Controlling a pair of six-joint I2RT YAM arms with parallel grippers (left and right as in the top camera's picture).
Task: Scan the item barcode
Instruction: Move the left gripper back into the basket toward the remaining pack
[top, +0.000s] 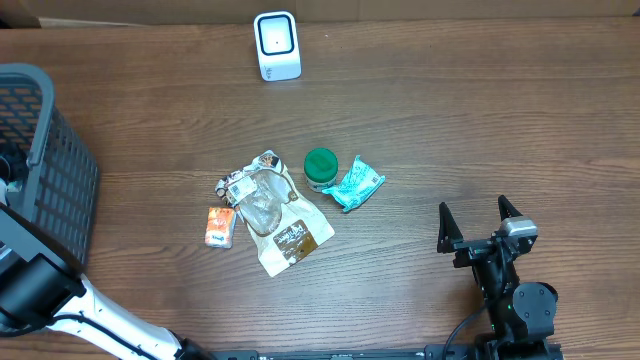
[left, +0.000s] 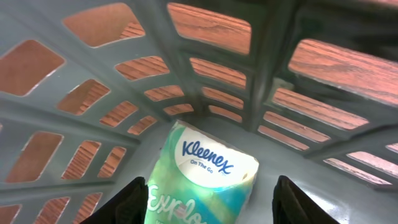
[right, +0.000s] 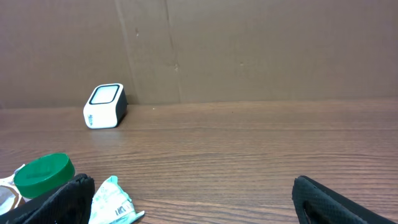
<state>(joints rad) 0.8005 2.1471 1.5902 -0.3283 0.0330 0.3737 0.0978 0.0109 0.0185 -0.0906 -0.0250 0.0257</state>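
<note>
You see a soft white-and-green Kleenex tissue pack (left: 202, 177) with blue lettering, a grey latticed plastic basket (left: 152, 31), and a brown wood-grain tabletop (top: 450, 120).

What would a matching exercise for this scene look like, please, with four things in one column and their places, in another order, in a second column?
Things:
1. Kleenex pack
2. scanner
3. green-lidded jar
4. orange packet

Places:
A. mid-table, right next to the teal packet
B. inside the grey basket
C. standing alone near the far edge of the table
D. just left of the clear bag

Pairs: 1-B, 2-C, 3-A, 4-D.
</note>
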